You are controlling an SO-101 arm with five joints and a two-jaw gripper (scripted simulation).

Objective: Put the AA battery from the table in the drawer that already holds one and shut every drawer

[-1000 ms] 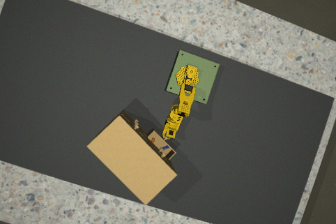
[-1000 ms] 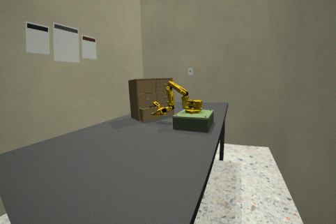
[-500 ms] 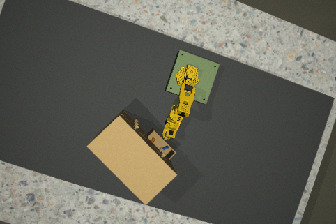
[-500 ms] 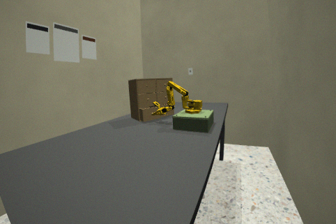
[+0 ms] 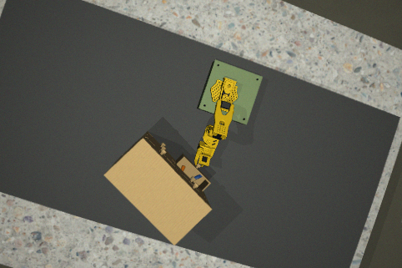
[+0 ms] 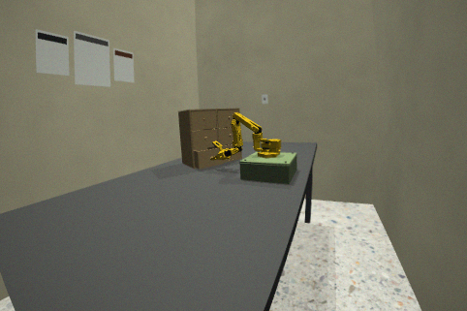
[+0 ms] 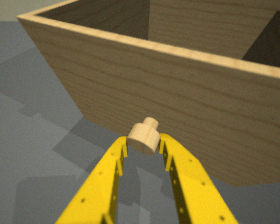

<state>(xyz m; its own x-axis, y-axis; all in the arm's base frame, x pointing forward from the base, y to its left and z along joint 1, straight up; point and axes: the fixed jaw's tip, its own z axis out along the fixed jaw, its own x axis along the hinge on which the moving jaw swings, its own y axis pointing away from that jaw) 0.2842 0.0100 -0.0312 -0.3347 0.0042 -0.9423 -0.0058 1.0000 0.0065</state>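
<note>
One gripper (image 7: 142, 150) is clamped on the round wooden knob (image 7: 143, 137) of a partly drawn drawer (image 7: 191, 95), one yellow finger on each side of the disc. Judged as rigid wood on a thin stem, the knob offers a short, smooth hold; pull straight and slowly, since the light drawer has no stops. Inside the drawer, the top view shows an orange item (image 5: 183, 167) and a blue item (image 5: 198, 177). No AA battery can be identified anywhere on the table (image 5: 83, 70).

yellow arm (image 5: 221, 122) w/ black joint patches, perforated shoulder, small bolt holes along flat yellow gripper (image 7: 143, 150) fingers; bolted to green sq. base plate (image 5: 250, 84), dark corner screws.
</note>
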